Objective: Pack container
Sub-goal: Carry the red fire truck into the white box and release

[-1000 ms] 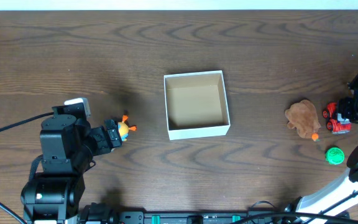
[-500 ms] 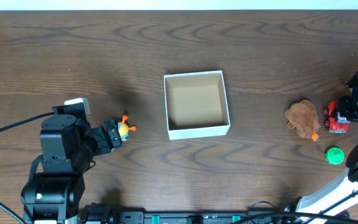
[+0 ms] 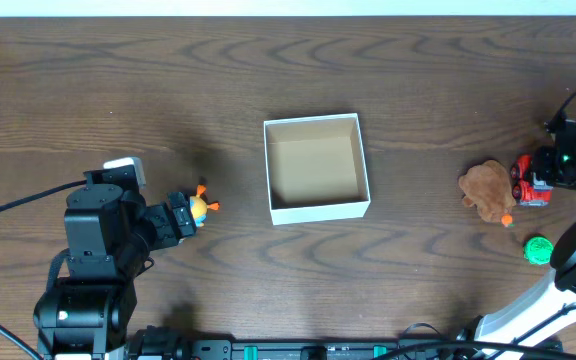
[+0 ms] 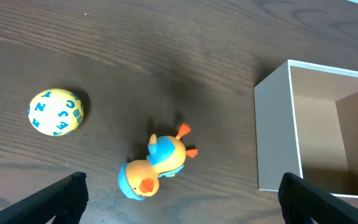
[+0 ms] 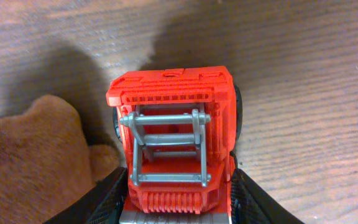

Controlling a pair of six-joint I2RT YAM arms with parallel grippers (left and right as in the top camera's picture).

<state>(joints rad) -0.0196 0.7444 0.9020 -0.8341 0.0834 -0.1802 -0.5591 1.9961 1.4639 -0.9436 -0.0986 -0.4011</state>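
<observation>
The container [image 3: 320, 210], a white card box w/ tan inside, sits open-topped at mid-table [image 3: 118, 80], its walls square to the table edges. The left gripper [image 3: 180, 218] is raised on the left side, fingers [image 4: 55, 202] spread wide w/ nothing btwn the pads. Just ahead of it lies a duck toy [image 4: 157, 165], w/ yellow body, blue cap, orange beak & feet, tipped on its side and clear of both fingers. A yellow ball w/ blue letters [image 4: 55, 112] rests left of the duck, apart from it; the arm hides it in the overhead view. The right gripper [image 5: 179, 208] is at the far right edge, fingers drawn in narrow on a red toy truck [image 5: 173, 118] w/ a grey ladder, one pad on each side of it. A brown plush [image 3: 487, 190] lies right beside the truck on the container side; can't tell if they touch. A green ball [image 3: 538, 249] sits nearer the robot, apart from both. The container is btwn the two groups, well apart from every toy.
</observation>
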